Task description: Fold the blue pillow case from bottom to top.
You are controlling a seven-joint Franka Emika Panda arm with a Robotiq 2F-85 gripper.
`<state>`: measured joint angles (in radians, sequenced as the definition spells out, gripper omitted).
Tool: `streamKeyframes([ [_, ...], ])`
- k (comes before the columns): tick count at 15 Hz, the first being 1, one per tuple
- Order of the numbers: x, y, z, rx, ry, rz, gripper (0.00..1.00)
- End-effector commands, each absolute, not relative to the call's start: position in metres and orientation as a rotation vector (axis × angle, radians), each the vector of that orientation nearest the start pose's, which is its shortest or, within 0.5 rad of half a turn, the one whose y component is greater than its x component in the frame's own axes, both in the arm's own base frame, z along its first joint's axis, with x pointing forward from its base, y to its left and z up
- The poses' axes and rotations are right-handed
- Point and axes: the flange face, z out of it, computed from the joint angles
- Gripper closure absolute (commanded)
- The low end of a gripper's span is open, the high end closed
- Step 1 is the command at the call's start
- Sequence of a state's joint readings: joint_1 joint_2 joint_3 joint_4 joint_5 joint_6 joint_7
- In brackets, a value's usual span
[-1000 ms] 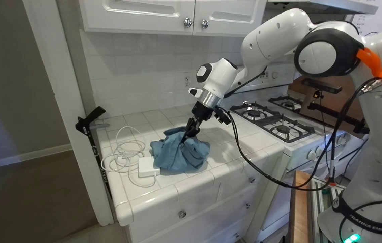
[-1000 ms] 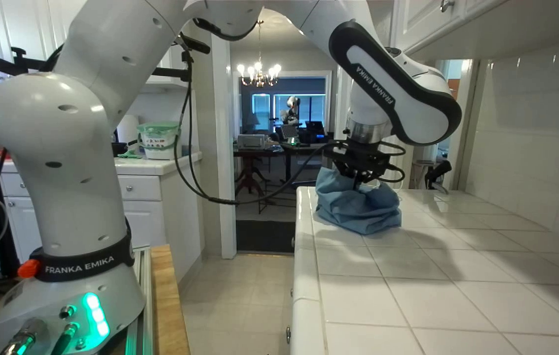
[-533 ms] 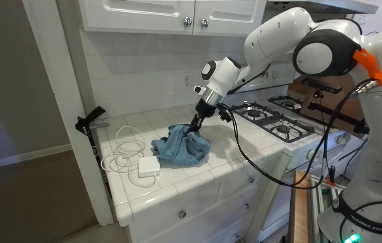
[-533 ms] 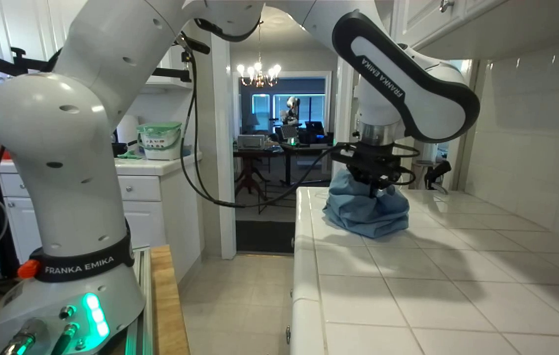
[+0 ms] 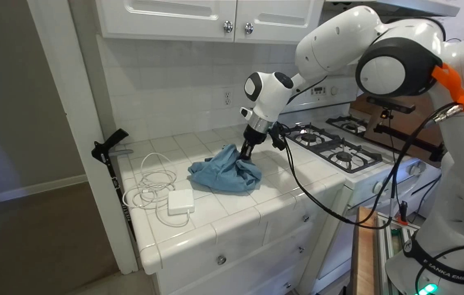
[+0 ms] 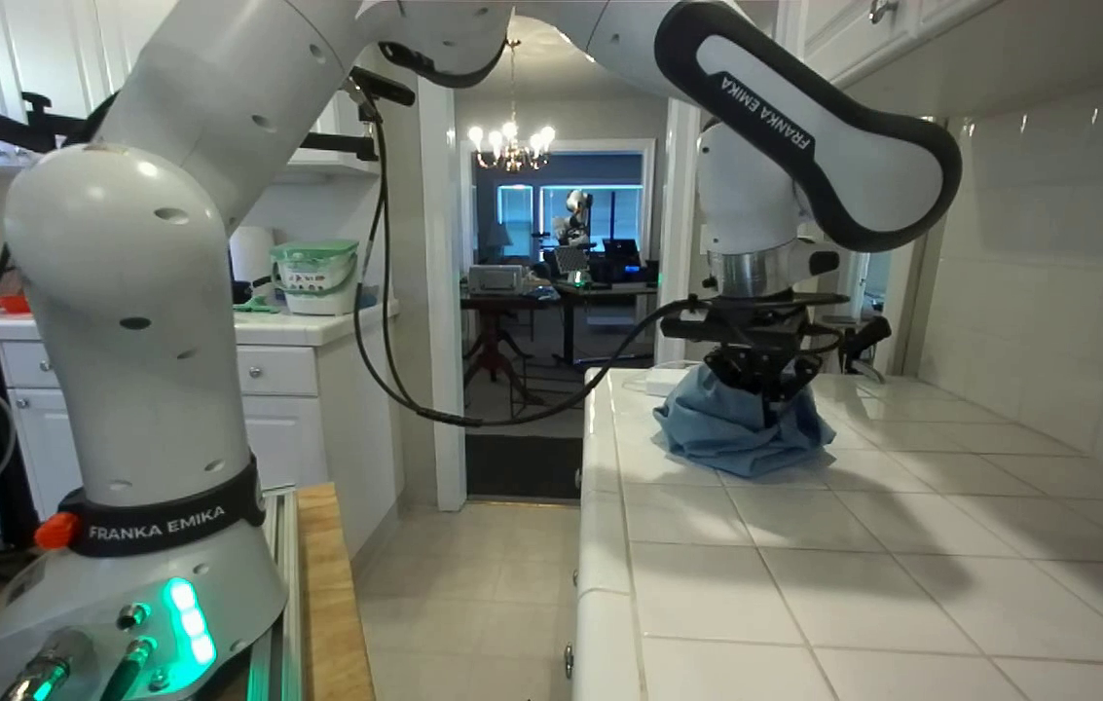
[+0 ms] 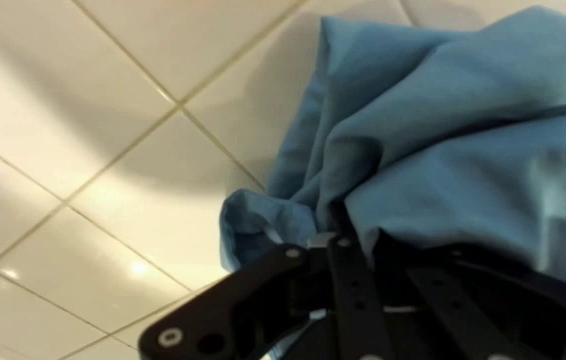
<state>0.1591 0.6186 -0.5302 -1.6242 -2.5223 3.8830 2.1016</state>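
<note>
On the white-tiled counter (image 5: 211, 215) by the stove (image 5: 334, 152), I see the blue pillow case (image 5: 221, 173) lying bunched up, a fold of it clamped in the gripper (image 5: 244, 157), presumably so that part can be drawn over the rest.

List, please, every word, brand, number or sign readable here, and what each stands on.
"FRANKA EMIKA": on the robot's black base band.
"FRANKA EMIKA": on the robot's black-trimmed forearm.
Too small to read: print on the green-lidded tub.
Too small to read: lettering on the reacher shaft.
Too small: any digits on the stove display.
</note>
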Motion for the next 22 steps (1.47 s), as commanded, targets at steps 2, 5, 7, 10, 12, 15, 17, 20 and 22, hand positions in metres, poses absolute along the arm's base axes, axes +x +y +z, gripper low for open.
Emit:
streamKeyframes([
  [2,0.547,-0.087,0.274,-3.215,-0.654,-0.474,0.99],
  [5,0.550,-0.074,0.266,-3.239,-0.712,-0.496,0.99],
  [7,0.553,-0.068,0.258,-3.261,-0.758,-0.515,0.99],
  [10,0.556,-0.063,0.243,-3.275,-0.805,-0.552,0.99],
  [12,0.555,-0.061,0.241,-3.312,-0.844,-0.540,0.70],
  [15,0.555,-0.055,0.265,-3.353,-0.917,-0.574,0.56],
  [17,0.552,-0.050,0.293,-3.409,-0.947,-0.634,0.42],
  [20,0.544,-0.031,0.336,-3.450,-0.971,-0.778,0.21],
  [22,0.541,-0.013,0.358,-3.452,-0.970,-0.888,0.07],
])
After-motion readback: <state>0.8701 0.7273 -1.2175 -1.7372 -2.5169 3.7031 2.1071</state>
